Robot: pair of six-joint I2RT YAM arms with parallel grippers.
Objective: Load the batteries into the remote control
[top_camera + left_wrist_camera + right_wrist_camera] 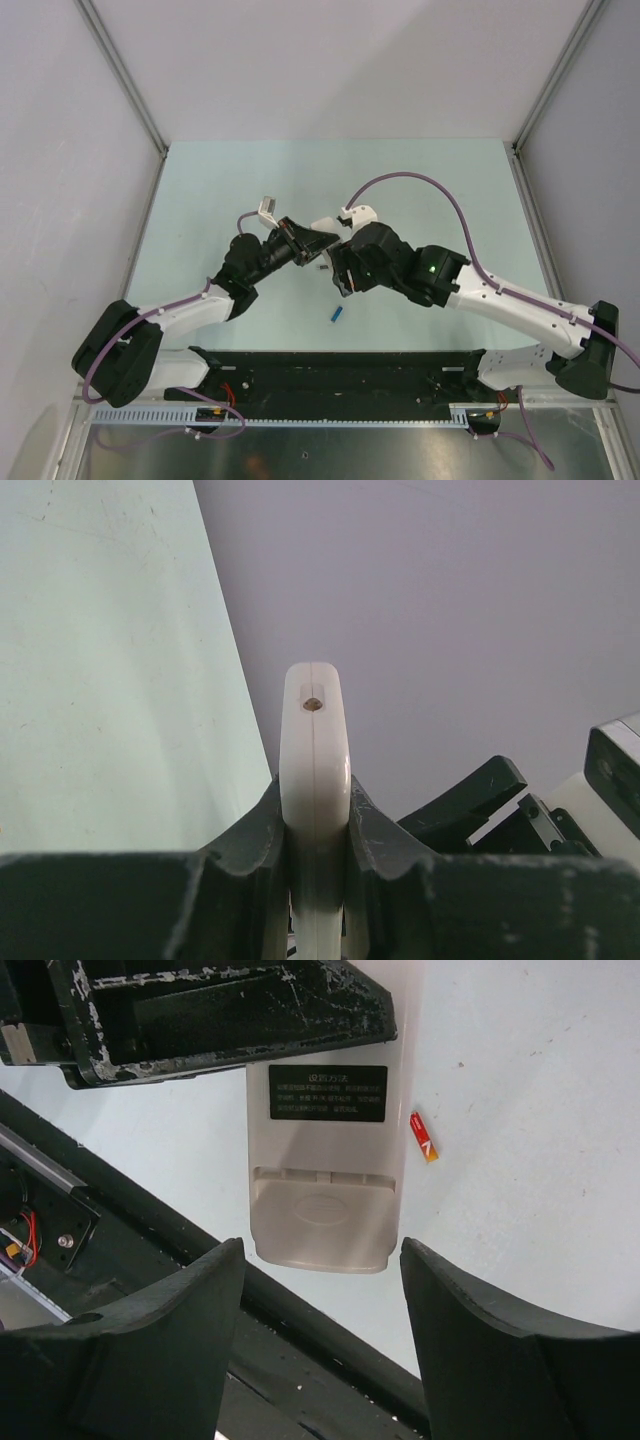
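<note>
Remote control (325, 1175) up off the table (250, 180), plain back turned toward the right wrist camera, black printed label (328, 1092) above, battery cover (325, 1215) below, shut, with a shallow oval thumb mark in its middle. Clamped firmly across its thickness by the left gripper (316, 825), seen edge-on in the left wrist view, both ends sticking out past those fingers. Straddled at the cover end by the right gripper (320, 1260), jaws parted wider than the body, clear of both long edges, holding nothing. Step in hand, by the look of it: getting that cover off. Centre first, leaving equal gaps on either side. Avoid pinching the two long edges, likely to jam the cover on its rails. Better to lay one fingertip (190, 1310) flat on the thumb mark, press lightly, then drag toward the cover end, away from the left grip. Keep the push in line with the body to spare that hold any twist. Expect slipping on smooth plastic if pressed too softly, a levered remote if pressed too hard. Mind the release: cover apt to pop loose and drop. Farther out, red battery (424, 1137) on the table, showing just beside the remote in the right wrist view, and blue battery (338, 315) nearer the arms' bases. Other two cells not in sight. Leave both alone until after opening the bay.
</note>
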